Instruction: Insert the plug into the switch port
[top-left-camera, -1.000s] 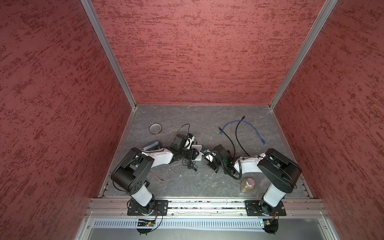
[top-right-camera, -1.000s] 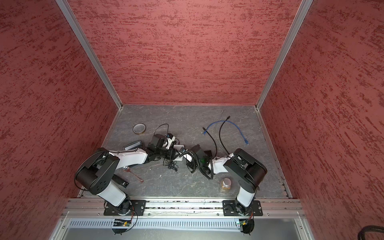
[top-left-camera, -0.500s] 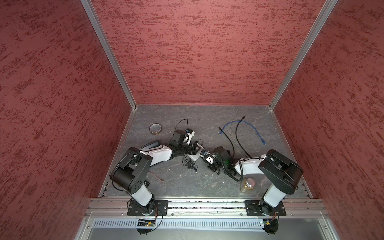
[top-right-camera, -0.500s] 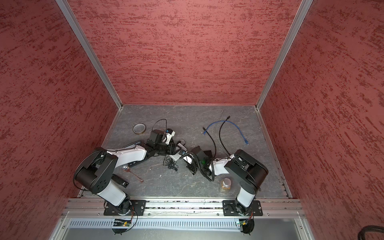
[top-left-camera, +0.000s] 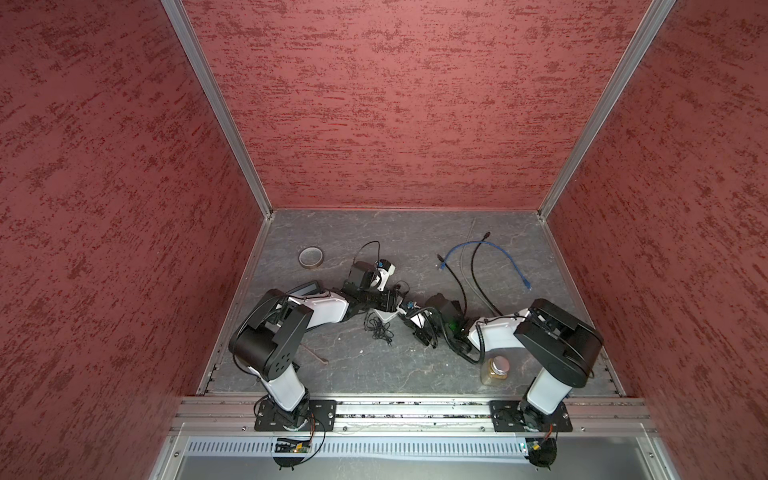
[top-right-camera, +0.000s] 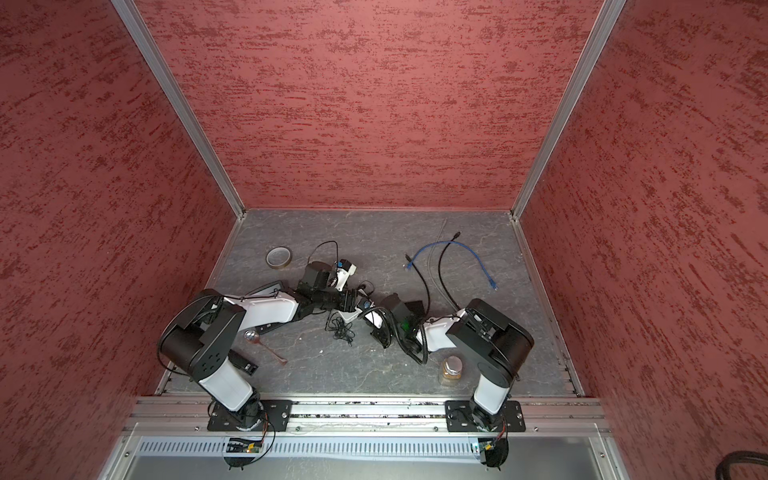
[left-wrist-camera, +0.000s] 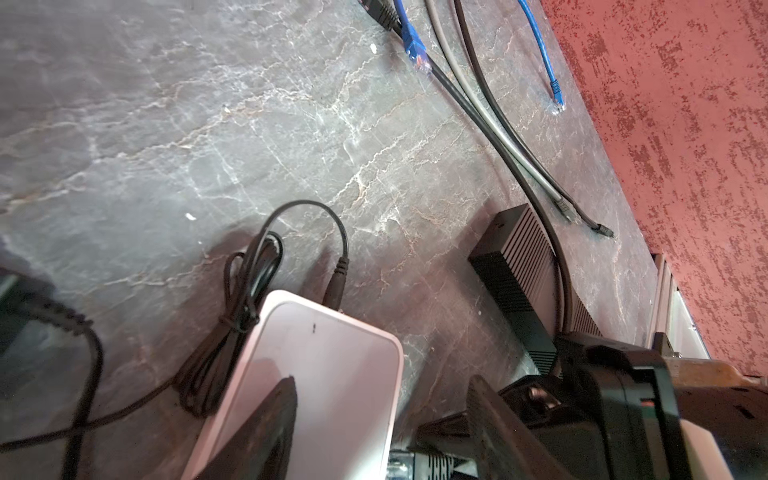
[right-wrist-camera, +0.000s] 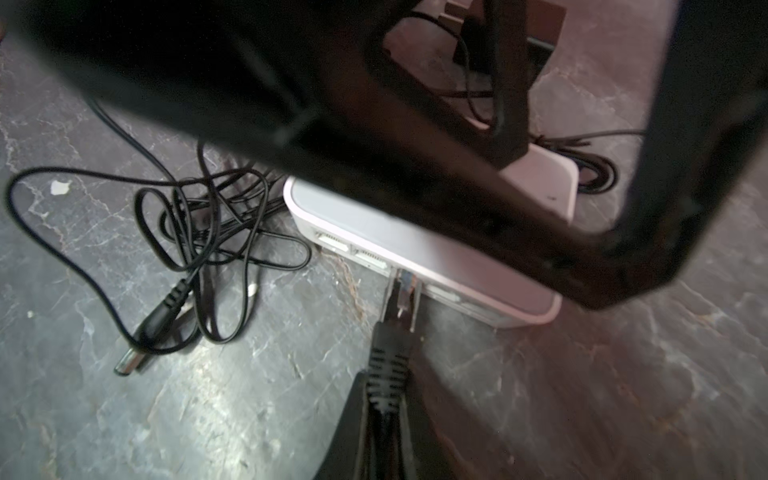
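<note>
The switch (right-wrist-camera: 415, 249) is a flat white box with a row of ports along one side; it also shows as the switch (top-left-camera: 385, 316) and the switch (left-wrist-camera: 332, 374). My left gripper (left-wrist-camera: 382, 380) is open across it. One finger (left-wrist-camera: 270, 415) rests on its top and the other (left-wrist-camera: 498, 415) stands beside its edge. My right gripper (right-wrist-camera: 384, 390) is shut on the black boot of the plug (right-wrist-camera: 399, 291). The plug's clear tip meets a middle port; how deep it sits I cannot tell. In a top view both grippers meet mid-table, the right gripper (top-left-camera: 405, 309) against the switch.
A tangled thin black cord (right-wrist-camera: 199, 232) lies beside the switch. A black power brick (left-wrist-camera: 519, 266) and several cables, one of them the blue cable (top-left-camera: 490, 249), lie further back. A tape roll (top-left-camera: 311, 257), a jar (top-left-camera: 496, 370) and a spoon (top-right-camera: 262, 343) also sit on the table.
My left arm has moved only slightly, keeping its gripper over the switch. The right gripper has stayed at the switch's port side with the plug.
</note>
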